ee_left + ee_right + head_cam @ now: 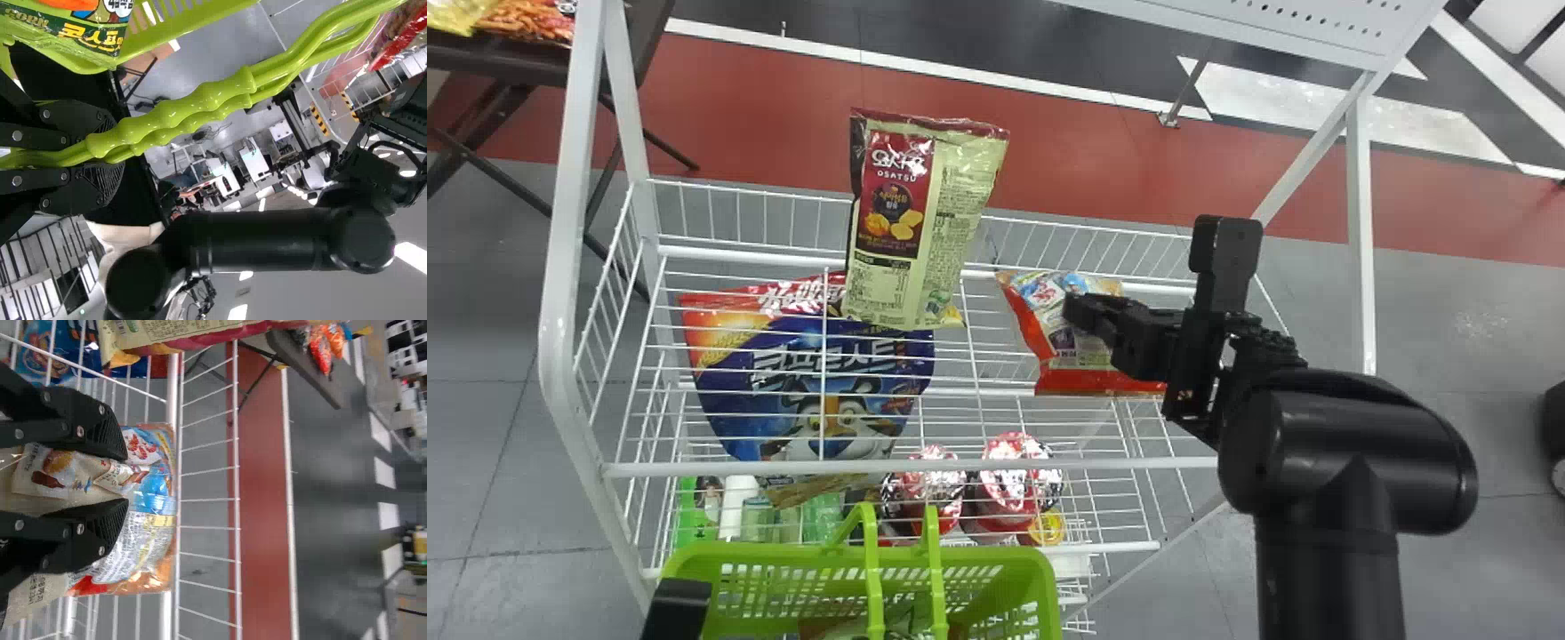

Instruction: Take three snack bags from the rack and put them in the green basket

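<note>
your right gripper (pixel 125 479) is closed on the red-edged snack bag (pixel 1080 380), whose film bunches between the fingers; that bag lies on the rack (pixel 560 293), right of centre in the head view. your left gripper (pixel 111 157) is clamped round the handle (pixel 193 107) of the green basket (pixel 783 553), bottom centre of the same view. progress: at least one bag, a green corn pack (pixel 67 40), is in the basket; you cannot confirm a full count. outstanding: this bag needs lifting across, after which one more may be due.
</note>
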Motion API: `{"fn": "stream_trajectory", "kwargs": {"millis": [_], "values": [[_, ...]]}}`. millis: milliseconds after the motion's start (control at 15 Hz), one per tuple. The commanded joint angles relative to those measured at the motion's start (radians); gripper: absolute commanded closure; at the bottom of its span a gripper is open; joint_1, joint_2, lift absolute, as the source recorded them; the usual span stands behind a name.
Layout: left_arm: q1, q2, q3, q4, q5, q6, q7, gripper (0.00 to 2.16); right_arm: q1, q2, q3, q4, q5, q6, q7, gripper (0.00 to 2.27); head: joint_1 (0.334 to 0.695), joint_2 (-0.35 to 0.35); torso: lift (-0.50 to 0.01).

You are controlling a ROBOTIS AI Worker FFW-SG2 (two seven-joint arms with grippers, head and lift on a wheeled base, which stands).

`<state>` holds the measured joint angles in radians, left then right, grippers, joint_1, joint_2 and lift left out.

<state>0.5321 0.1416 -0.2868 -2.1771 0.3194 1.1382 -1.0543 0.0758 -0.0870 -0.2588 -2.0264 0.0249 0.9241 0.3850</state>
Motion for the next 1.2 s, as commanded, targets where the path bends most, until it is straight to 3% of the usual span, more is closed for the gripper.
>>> {"fn": "stream_trajectory", "kwargs": {"millis": [0,400,733,933,1133], "values": [[-0.001,0.0,-0.002,0.0,0.0,-0.001,0.002,1.41,0.042,0.004,-0.022,-0.031,-0.014,-0.09,-0.003,2.22,0.695,-0.35,-0.007],[0.0,0.0,-0.005,-0.001,-0.002,0.002,0.003,1.41,0.226,0.024,-0.135,-0.244,-0.194,-0.204,0.0,2.22,0.695,-0.35,-0.007],[0.012,-0.005,-0.005,-0.004,-0.007,-0.004,0.003,1.41,0.43,0.042,-0.229,-0.453,-0.387,-0.268,0.049,2.22,0.695,-0.35,-0.007],[0.016,-0.011,-0.002,-0.001,-0.007,-0.007,0.005,1.41,0.519,0.042,-0.281,-0.551,-0.488,-0.072,0.115,2.23,0.695,-0.35,-0.007],[0.016,-0.013,0.028,-0.007,0.004,-0.004,-0.003,1.41,0.553,0.033,-0.31,-0.595,-0.516,0.167,0.181,2.23,0.695,-0.35,-0.007]]}}
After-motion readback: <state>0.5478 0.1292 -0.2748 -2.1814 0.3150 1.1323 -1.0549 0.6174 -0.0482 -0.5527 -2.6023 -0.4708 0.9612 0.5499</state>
